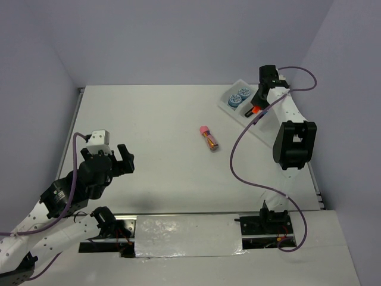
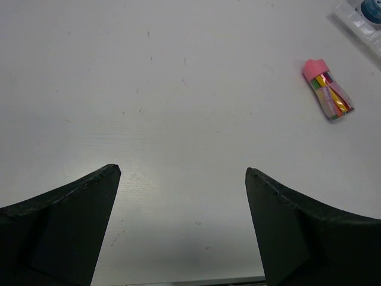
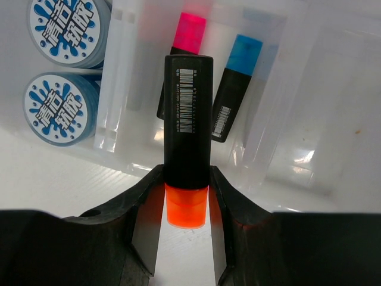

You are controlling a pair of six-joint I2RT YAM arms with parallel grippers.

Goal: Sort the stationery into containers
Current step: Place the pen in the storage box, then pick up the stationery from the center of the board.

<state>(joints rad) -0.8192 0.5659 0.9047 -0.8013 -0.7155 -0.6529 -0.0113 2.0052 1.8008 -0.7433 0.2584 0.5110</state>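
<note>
The white divided tray [image 1: 237,84] lies at the far right. Two blue patterned rolls [image 1: 238,96] fill its left compartment; in the right wrist view they show at upper left [image 3: 59,110]. A pink-capped marker [image 3: 189,33] and a blue-capped marker [image 3: 235,83] lie in the middle compartment. My right gripper [image 3: 187,202] is shut on an orange-capped black marker [image 3: 187,137], held over the tray's near edge with its body pointing into the middle compartment. The pink-capped brownish tube [image 1: 209,137] lies on the table mid-right. My left gripper [image 1: 122,159] is open and empty, far left of it.
In the left wrist view the tube [image 2: 327,89] lies at upper right, with the tray corner [image 2: 357,18] beyond it. The right arm's purple cable [image 1: 235,161] loops over the table's right side. Walls enclose the table at left, back and right.
</note>
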